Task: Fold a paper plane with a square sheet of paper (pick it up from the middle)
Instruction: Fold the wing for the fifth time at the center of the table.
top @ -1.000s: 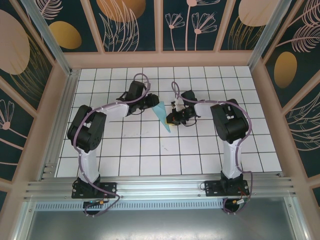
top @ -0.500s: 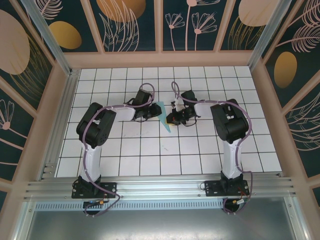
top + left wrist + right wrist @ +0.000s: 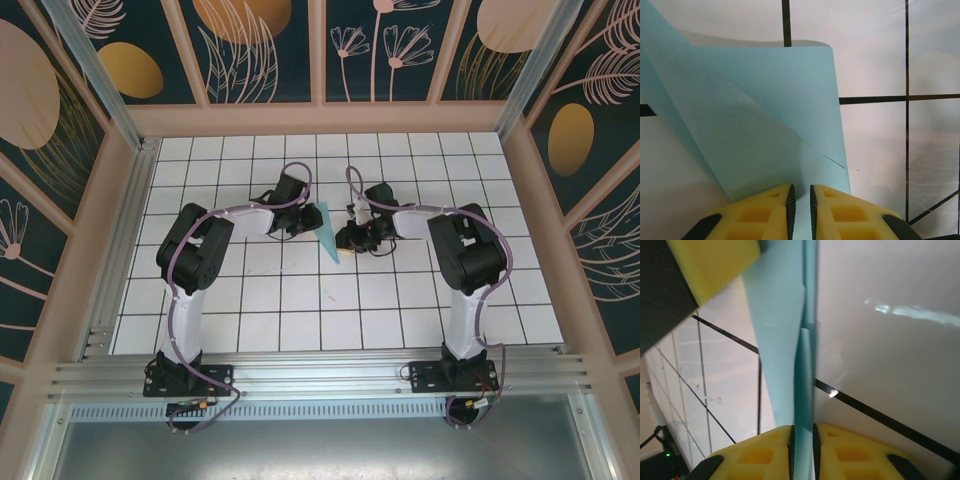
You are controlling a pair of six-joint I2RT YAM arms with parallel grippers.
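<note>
**Top view.** The left gripper (image 3: 306,222) and the right gripper (image 3: 346,238) faced each other over the middle of the tabletop (image 3: 300,330), somewhat nearer its far edge than its near edge. The paper plane (image 3: 327,228) lay between them as a slim turquoise wedge. Its long axis ran from the far edge toward the near edge. The broad end faced the far edge, and the narrow tip pointed toward the near edge, leaning slightly to the right edge. The fingertips of both grippers were too small here for us to judge their opening.

**Left wrist view.** The left gripper (image 3: 800,206) had its yellow fingers (image 3: 762,212) drawn almost together, leaving only a thin slit. The paper plane (image 3: 765,130) lay flat beneath both fingertips, so we read it as not pinched there. We saw overlapping folded layers, with one diagonal fold edge crossing the sheet. The upper left part was cut off by the frame.

**Right wrist view.** The right gripper (image 3: 802,450) was likewise nearly closed, and its fingers (image 3: 760,455) stood slightly apart around the paper plane (image 3: 777,330). The paper stood edge-on and ran straight away from the camera. A yellow pad (image 3: 710,265) of the other arm touched the paper at the upper left. The black grid lines (image 3: 875,415) of the tabletop passed behind it.

We could not tell whether the tip rested on the tabletop or hung above it.
</note>
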